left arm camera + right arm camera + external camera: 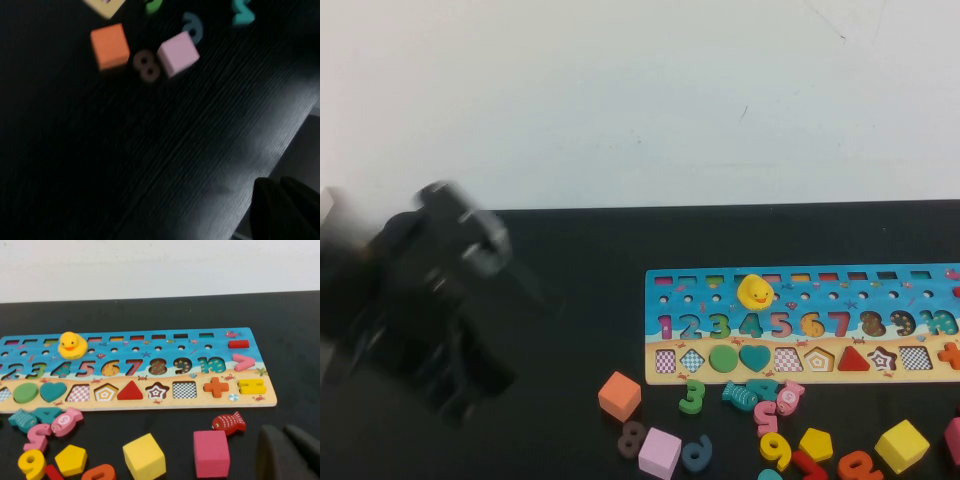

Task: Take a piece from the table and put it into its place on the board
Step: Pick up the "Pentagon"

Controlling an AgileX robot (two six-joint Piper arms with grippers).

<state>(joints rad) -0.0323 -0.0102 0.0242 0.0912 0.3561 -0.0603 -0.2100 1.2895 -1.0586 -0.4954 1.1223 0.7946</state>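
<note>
Matte black tabletop [570, 300] filled the lower half of the high view, with a plain white wall behind it. At right lay the long blue wooden puzzle board [800, 290], numbers 1 to 10 across its middle and a tan strip of shape recesses along its near edge. A yellow rubber duck [755, 292] sat on the board above the 4. The pentagon-shaped recess [818, 358], with nested pentagons inside, lay open between a checkered square recess and a red triangle [853, 359]. The small flat yellow pentagon block [816, 443] rested on the table below the board, at lower right, apart from the recess, between a yellow number 9 [775, 449] and a larger yellow cube [901, 445]. An orange cube [619, 395] and a pink cube [660, 452] lay at lower centre.

The left gripper [470, 250] appeared as a blurred dark mass at left, above the table; its jaw state could not be told. The right gripper [290, 452] showed only as dark fingertips at the lower right of its wrist view, seemingly close together and empty, near a pink-red cube [211, 452].
</note>
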